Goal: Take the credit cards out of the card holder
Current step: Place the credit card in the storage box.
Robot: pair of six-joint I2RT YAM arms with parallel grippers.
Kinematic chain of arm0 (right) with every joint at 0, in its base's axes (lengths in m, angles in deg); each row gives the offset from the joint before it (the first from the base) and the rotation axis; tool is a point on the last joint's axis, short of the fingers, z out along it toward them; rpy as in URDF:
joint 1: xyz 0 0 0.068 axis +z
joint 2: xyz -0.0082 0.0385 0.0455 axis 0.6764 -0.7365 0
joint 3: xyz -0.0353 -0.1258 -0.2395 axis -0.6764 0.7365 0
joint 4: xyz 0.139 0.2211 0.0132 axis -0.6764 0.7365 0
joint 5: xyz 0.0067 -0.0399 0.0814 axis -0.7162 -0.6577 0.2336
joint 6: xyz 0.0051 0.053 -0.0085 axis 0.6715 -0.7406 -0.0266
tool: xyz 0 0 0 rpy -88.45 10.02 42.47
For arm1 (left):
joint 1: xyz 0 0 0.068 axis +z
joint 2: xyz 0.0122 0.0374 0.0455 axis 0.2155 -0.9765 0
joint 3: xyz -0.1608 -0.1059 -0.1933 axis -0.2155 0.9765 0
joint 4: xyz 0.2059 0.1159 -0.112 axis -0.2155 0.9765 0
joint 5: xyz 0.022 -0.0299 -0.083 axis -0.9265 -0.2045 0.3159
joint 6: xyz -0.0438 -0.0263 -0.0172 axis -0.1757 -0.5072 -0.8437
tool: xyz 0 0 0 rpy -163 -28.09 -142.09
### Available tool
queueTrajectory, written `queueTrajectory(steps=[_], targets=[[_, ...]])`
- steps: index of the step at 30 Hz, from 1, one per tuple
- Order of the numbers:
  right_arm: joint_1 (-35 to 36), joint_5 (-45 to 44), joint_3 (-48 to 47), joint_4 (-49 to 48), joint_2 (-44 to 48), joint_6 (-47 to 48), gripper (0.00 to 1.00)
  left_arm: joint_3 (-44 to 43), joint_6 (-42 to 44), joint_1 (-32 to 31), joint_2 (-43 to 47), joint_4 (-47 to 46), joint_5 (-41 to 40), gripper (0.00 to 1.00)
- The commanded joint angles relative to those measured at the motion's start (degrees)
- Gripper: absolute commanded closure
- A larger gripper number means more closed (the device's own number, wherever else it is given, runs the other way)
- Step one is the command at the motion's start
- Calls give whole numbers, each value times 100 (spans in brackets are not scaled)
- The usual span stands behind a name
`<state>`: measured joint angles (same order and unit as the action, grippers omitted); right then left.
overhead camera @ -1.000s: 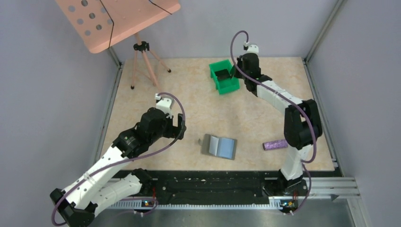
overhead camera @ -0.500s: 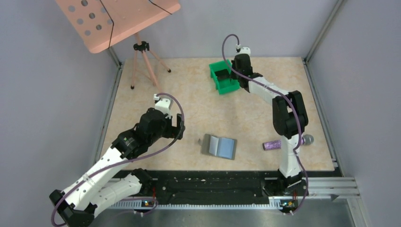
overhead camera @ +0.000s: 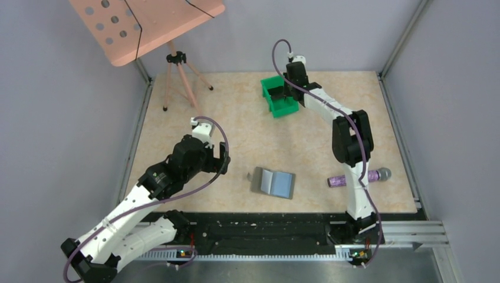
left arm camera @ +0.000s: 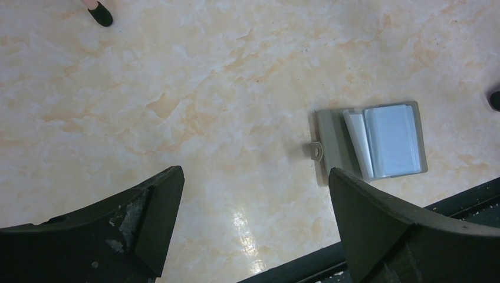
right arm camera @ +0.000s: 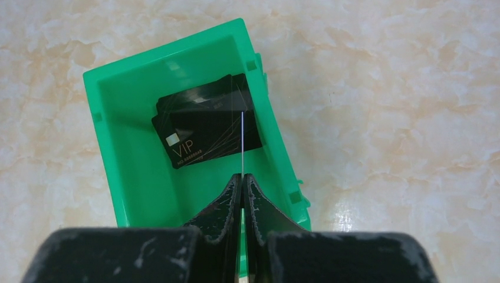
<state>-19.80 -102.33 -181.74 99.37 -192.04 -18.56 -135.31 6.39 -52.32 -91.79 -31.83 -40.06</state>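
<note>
While the card holder (left arm camera: 371, 144) lies open, apart, ahead of the spread left gripper (left arm camera: 253, 174) | right gripper (right arm camera: 242, 177) pinches a card (right arm camera: 242, 144) edge-on over green bin (right arm camera: 118, 147).

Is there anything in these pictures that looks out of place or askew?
Little. The black cards lie askew and overlapping in the green bin, under a card pinched edge-on by the right gripper; a purple cylinder lies on its side by the right arm.
</note>
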Motion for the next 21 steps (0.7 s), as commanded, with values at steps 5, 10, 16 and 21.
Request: queueTrajectory(steps=[5,10,16,21], targets=[[83,-35,-1325,1261,-597,-275,100,75,41,6,215,-234,-14,1],[83,26,-1497,1350,-646,-268,100,85,48,6,199,-254,-2,1],[80,-27,-1642,1514,-624,-499,100,76,57,6,161,-254,2,1],[128,-329,-1439,1464,-514,-1103,100,76,46,6,169,-255,5,1]])
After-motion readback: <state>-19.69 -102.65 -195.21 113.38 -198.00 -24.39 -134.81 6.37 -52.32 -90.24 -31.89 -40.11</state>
